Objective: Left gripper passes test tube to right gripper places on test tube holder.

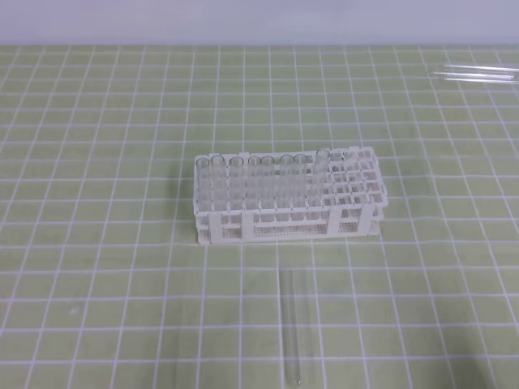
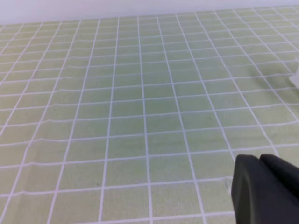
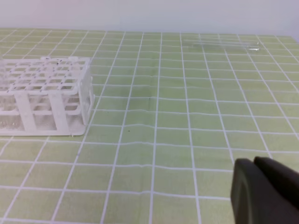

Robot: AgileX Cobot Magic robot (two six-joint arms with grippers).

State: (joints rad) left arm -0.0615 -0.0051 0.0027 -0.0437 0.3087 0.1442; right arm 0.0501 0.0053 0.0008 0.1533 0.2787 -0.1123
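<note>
Left gripper: black, seen only at the lower right corner of its own wrist view; fingers together, holding nothing. It hangs over bare green-checked tabletop.

Right gripper: black, at the lower right corner of its wrist view; fingers likewise together and empty. Neither gripper shows in the high view.

Test tube: clear glass, lying flat on the tabletop in the near middle of the high view, lengthwise toward the camera, rounded end nearest. It is apart from the rack, just in front of it, and touched by nothing.

Test tube holder: white lattice rack, middle of the tabletop. Its left and middle holes carry upright tubes; the right-hand holes appear vacant.

Spare tubes: two or so lying at the far right edge, well apart from the rack.

Progress, as judged: the handover has not begun. The tube is not yet picked up, passed or racked. Remaining: the left gripper must open, descend and lift the lying tube; hand it to the right gripper; the right gripper must then seat it upright in a free hole, likely on the right side.
</note>
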